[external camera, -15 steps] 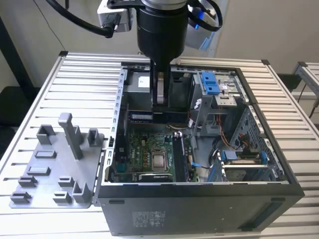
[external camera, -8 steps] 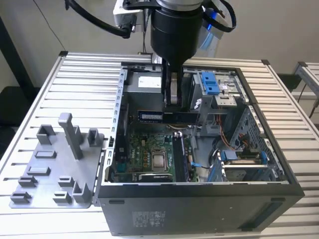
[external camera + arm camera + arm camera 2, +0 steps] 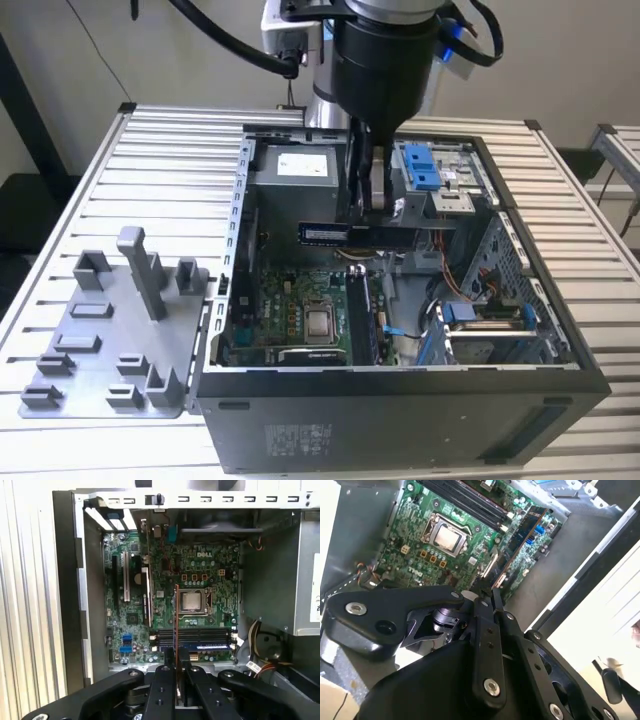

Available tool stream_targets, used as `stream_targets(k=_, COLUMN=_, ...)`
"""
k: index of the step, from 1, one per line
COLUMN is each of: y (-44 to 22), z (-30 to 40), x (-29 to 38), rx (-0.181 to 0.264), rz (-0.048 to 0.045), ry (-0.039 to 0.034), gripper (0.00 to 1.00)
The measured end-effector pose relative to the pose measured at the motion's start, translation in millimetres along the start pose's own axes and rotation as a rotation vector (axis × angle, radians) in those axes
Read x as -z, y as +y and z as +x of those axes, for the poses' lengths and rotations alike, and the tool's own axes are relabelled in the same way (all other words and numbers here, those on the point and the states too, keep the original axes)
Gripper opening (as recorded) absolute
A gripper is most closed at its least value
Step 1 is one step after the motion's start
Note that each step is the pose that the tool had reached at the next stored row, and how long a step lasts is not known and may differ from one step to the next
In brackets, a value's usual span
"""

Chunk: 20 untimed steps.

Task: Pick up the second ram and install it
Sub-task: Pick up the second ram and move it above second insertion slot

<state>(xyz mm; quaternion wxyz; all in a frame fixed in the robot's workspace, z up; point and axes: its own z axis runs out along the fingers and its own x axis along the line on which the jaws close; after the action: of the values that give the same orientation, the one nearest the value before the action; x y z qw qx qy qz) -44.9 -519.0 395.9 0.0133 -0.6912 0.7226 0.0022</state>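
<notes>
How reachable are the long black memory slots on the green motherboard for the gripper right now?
Probably yes. The gripper, shut on the slim dark memory stick, hangs above the open dark metal case, and in the first wrist view nothing lies between the stick and the black memory slots.

Ribbed metal table (image 3: 150, 180), matt plastic tray (image 3: 115, 335)

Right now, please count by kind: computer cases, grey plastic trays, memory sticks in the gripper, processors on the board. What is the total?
computer case: 1
grey tray: 1
second ram, clamped in the gripper: 1
processor: 1
Total: 4
</notes>
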Motion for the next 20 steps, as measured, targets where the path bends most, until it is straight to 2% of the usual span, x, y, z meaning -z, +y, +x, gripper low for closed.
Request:
stream_targets(k=13, y=-33.9, z=-1.5, x=-0.6, rx=0.000, rz=0.0000, ry=0.0000, gripper=0.14)
stream_targets(k=17, y=-41.5, z=-1.8, x=-0.7, rx=0.000, rz=-0.0001, ry=0.0000, gripper=0.14)
stream_targets(k=20, y=-43.3, z=-1.9, x=-0.7, rx=0.000, rz=-0.0001, ry=0.0000, gripper=0.14)
